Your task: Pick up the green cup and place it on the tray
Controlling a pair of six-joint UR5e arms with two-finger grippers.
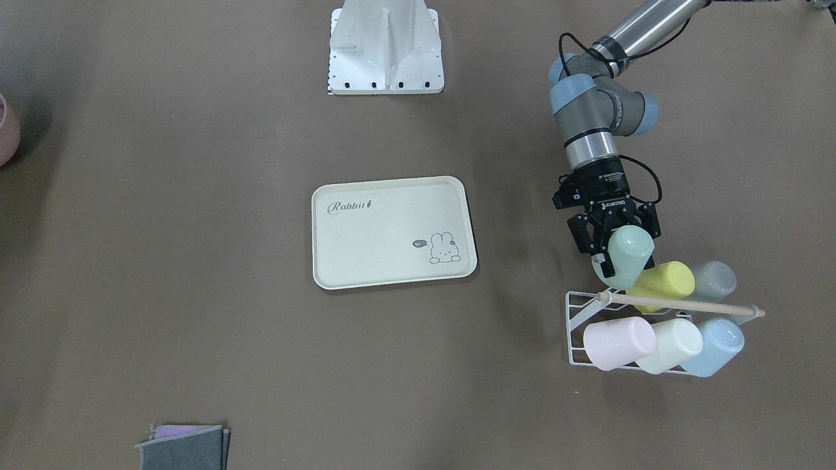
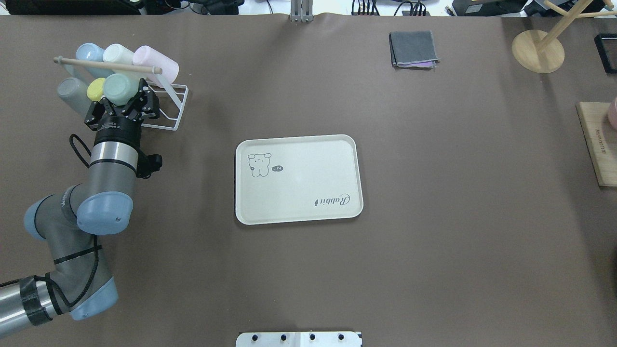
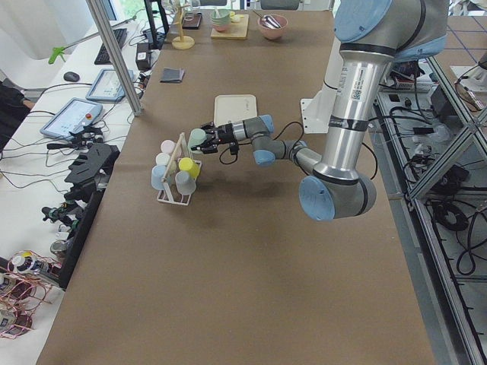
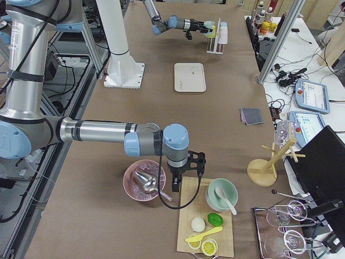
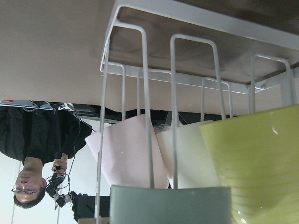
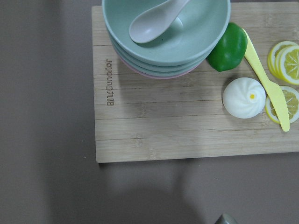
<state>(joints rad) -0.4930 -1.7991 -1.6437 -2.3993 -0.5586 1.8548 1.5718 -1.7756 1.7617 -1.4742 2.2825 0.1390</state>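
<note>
Brown and matte, the worktop point(image 1: 196, 261) carries everything. The left arm point(image 2: 103, 193) reaches forward to its own far-left corner. The cream tray point(image 1: 385, 241) lies flat in the middle with nothing on it, well apart from that corner. A white wire rack point(image 2: 176, 103) stands there, a wooden dowel point(image 1: 679, 305) across its top. It holds tumblers propped upside down on prongs, tilted: pink point(image 1: 617, 343), cream point(image 1: 676, 343) and light blue point(image 1: 718, 346) in one row, yellow-green point(image 1: 663, 282) and grey point(image 1: 715, 279) in the other.

The green cup point(image 1: 632, 245) sits at the end of that second row, just beside the yellow-green one and tilted, its closed base toward the arm. The left tool point(image 1: 627, 261) has its two fingers narrowed onto the cup's wall, one on each side. I cannot tell whether the cup is clear of its wire prong.

The right tool point(image 4: 183, 172) hangs over a wooden board point(image 4: 207, 226) at the far end, with its fingers wide open.

The cup is probably very light, stiff and not fragile. Its smooth, tapered wall could let it slide out toward the narrow base, so a hold across the mid-body, square to the axis, looks safest. It likely needs drawing straight off the prong without nudging its neighbour. Being hollow and light, it may topple if released tilted over the tray.
</note>
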